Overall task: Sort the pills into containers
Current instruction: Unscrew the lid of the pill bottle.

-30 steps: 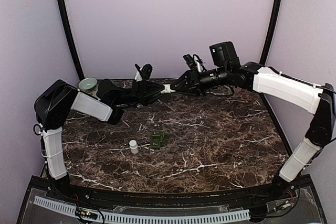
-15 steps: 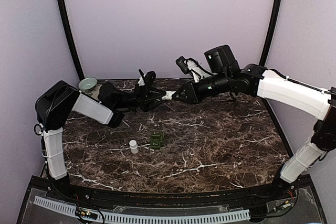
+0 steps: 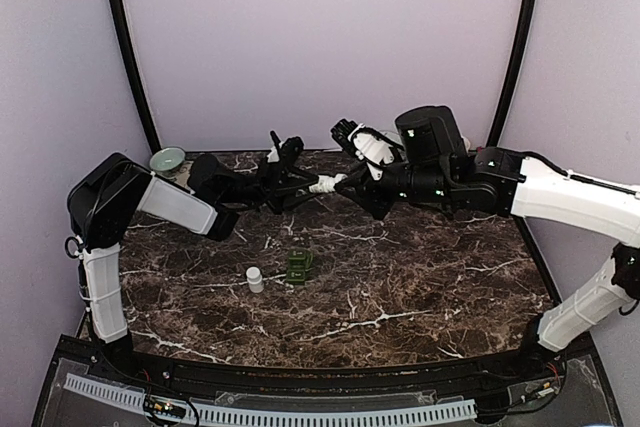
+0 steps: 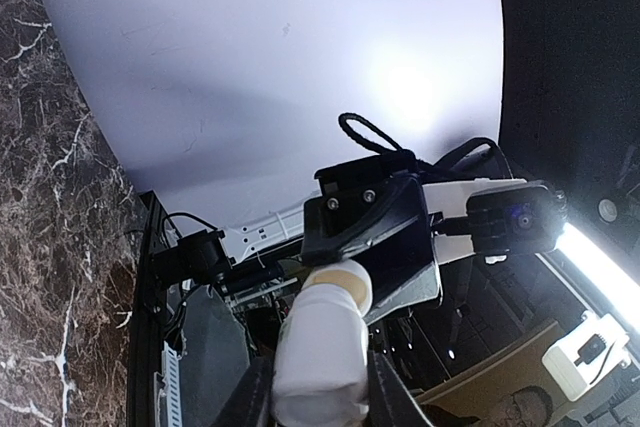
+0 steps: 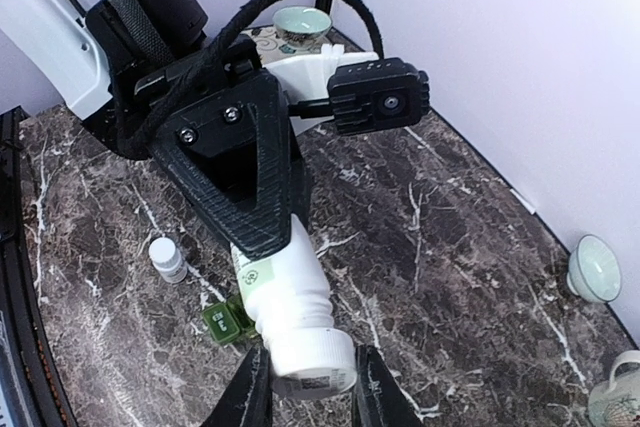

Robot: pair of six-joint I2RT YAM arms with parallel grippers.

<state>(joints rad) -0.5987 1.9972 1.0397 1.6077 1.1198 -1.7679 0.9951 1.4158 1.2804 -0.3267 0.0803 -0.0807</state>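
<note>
Left pincer (image 3: 304, 187) and right pincer (image 3: 347, 187) both grip one white bottle (image 3: 325, 185), its label (image 5: 256, 272) unreadable.

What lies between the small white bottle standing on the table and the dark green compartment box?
Nothing but bare marble tabletop; the top external view shows it.

Small bottle (image 3: 254, 279) beside containers (image 3: 300, 267), seemingly apart.

The counter (image 3: 420, 277) looked like shiny dark stone with white veins, and the white bottle (image 5: 290, 307) was smooth plastic
</note>
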